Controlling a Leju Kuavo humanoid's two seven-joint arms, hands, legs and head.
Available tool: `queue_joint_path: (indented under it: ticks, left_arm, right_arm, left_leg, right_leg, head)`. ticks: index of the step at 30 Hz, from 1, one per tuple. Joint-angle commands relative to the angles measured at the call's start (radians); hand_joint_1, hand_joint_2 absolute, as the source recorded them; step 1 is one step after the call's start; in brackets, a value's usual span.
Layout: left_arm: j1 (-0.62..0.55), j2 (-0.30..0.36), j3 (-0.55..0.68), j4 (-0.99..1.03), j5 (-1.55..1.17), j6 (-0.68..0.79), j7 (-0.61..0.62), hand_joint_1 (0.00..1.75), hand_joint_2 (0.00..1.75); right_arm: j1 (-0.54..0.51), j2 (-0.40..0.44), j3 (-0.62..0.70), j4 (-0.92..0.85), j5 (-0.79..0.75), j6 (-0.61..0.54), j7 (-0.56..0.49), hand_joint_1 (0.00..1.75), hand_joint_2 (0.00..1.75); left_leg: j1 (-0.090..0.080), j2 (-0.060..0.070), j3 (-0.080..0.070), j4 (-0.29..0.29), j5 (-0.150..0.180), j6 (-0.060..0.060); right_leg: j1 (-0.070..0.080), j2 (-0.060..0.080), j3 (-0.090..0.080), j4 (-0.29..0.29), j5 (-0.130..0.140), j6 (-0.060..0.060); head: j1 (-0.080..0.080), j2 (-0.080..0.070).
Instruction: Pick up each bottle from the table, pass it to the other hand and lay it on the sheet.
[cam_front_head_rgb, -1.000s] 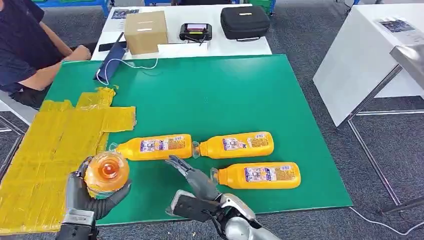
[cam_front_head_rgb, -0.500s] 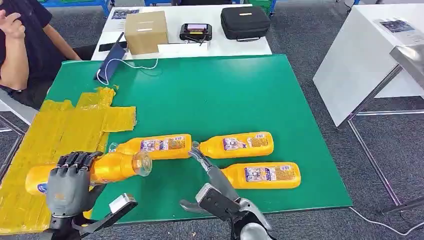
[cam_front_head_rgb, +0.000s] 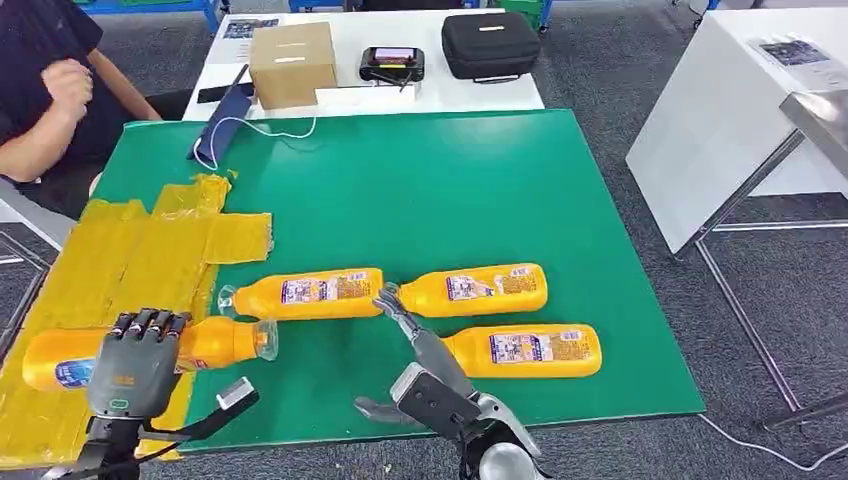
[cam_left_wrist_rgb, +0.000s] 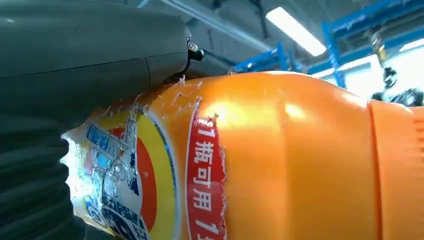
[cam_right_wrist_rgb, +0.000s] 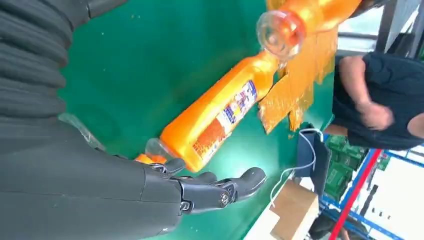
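Orange bottle in the lower left of the head view lies nearly flat across the edge of the yellow sheet, its clear cap out over the green mat and its base over the sheet. The left hand wraps it from above, dark fingers curled over the middle of the body. In the left wrist view the bottle's torn label sits hard against the grey palm, so the hold is firm.

Three more orange bottles lie on their sides on the mat. One is at lower centre with its cap toward the sheet; a second is just to its right, almost end to end with it; a third lies below and right of that one. The right hand reaches up from the bottom edge between them, holding nothing, fingers stretched out and apart. Its fingertips point at the gap between the two upper bottles, near the second bottle's neck; whether they touch it I cannot tell.

At the upper left a person sits at the worktop's corner with a hand raised. On the white worktop beyond the mat stand a cardboard box, a handheld controller and a black case.
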Motion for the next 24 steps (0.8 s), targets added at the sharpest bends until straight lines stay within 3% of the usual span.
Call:
queue_joint_path:
  ticks: [1,6,16,17,18,24]
  left_arm:
    - [-0.058,-0.026,0.047,0.375,0.019,-0.04,-0.165,1.75,1.75]
    - [-0.048,-0.012,0.163,0.425,0.082,-0.112,-0.303,1.75,1.75]
    - [-0.001,0.078,0.166,0.393,0.419,-0.282,-0.506,1.75,1.75]
    - [0.003,0.084,0.156,0.392,0.407,-0.256,-0.51,0.37,1.75]
    - [-0.004,0.073,0.16,0.41,0.416,-0.28,-0.484,0.0,0.0]
    - [0.007,0.056,0.168,0.381,0.438,-0.23,-0.499,0.0,0.0]
  right_arm:
    - [-0.046,-0.01,0.007,0.019,-0.011,0.014,0.002,0.0,1.75]
    - [-0.055,-0.008,0.014,0.04,-0.015,0.017,0.0,0.0,1.75]
    - [-0.099,-0.003,0.03,0.095,-0.043,0.027,-0.018,0.0,1.75]
    - [-0.104,-0.002,0.032,0.099,-0.047,0.028,-0.019,0.0,1.75]
    - [-0.104,-0.002,0.033,0.1,-0.048,0.028,-0.019,0.0,1.75]
    - [-0.104,-0.008,0.038,0.094,-0.041,0.022,-0.021,0.0,1.75]
  left_leg:
    - [0.0,-0.001,0.004,-0.002,0.0,-0.001]
    - [0.001,-0.001,0.003,-0.002,0.0,-0.001]
    - [0.001,0.003,0.005,-0.002,-0.001,-0.001]
    - [0.001,0.003,0.007,-0.002,-0.001,-0.001]
    - [0.001,0.003,0.007,-0.002,-0.001,-0.001]
    - [0.001,0.002,0.008,-0.002,-0.001,-0.001]
  right_leg:
    - [-0.001,0.006,0.003,-0.001,0.0,-0.001]
    - [0.001,0.006,0.003,-0.001,0.0,-0.001]
    - [0.001,0.008,0.005,0.0,0.0,-0.001]
    - [0.001,0.012,0.005,-0.001,0.0,-0.002]
    - [0.001,0.009,0.006,-0.001,0.0,-0.002]
    - [0.0,0.009,0.007,-0.001,0.0,-0.001]
  head:
    - [-0.001,0.0]
    - [0.0,0.0]
    - [0.0,0.0]
    - [0.0,0.0]
    - [0.0,0.0]
    - [0.0,0.0]
